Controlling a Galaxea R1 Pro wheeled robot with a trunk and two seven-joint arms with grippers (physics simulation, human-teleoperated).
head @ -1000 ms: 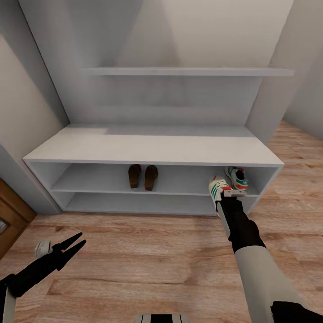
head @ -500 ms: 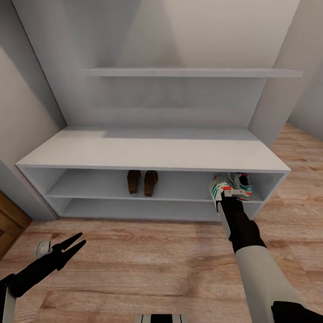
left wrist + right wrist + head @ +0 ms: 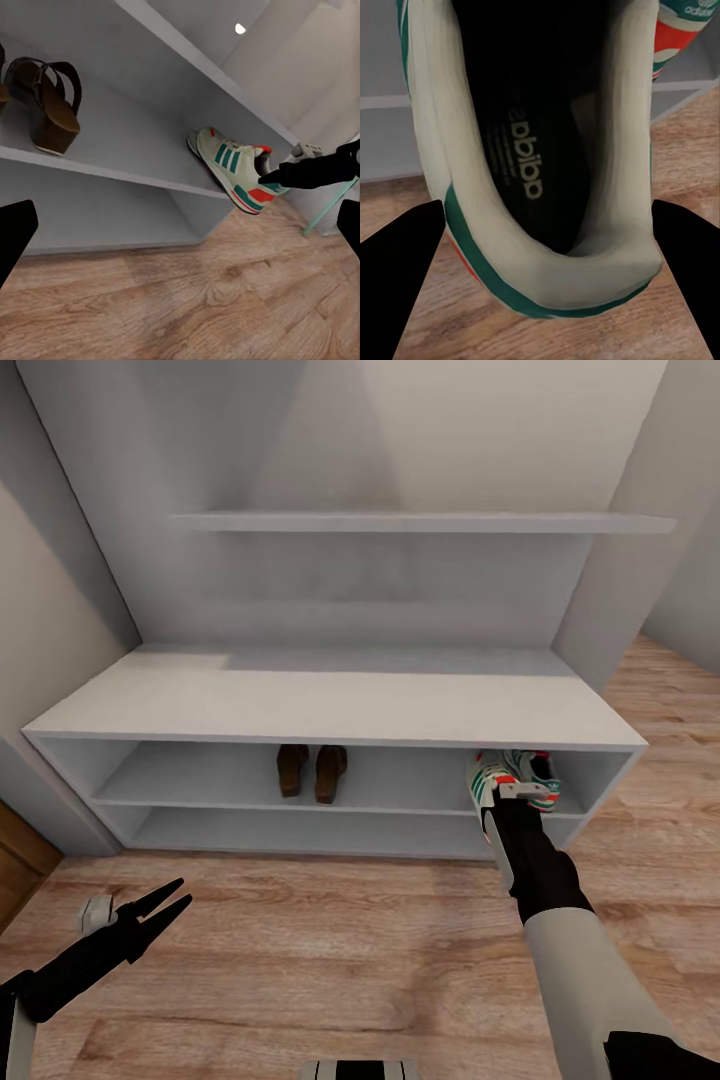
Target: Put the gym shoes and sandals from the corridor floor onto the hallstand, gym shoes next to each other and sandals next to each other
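Facing the hallstand (image 3: 330,705), we see its upper open tier holding both sandals (image 3: 311,770) side by side near the middle. At the tier's right end our right gripper (image 3: 510,795) pinches one gym shoe (image 3: 490,775) at its heel, just beside the other gym shoe (image 3: 540,772). Our left gripper (image 3: 165,900) hangs spread above the corridor floor (image 3: 330,950).

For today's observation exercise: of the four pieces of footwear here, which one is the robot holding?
The nearer gym shoe, in the right gripper. The other gym shoe sits behind it on the shelf; both sandals stand mid-shelf.
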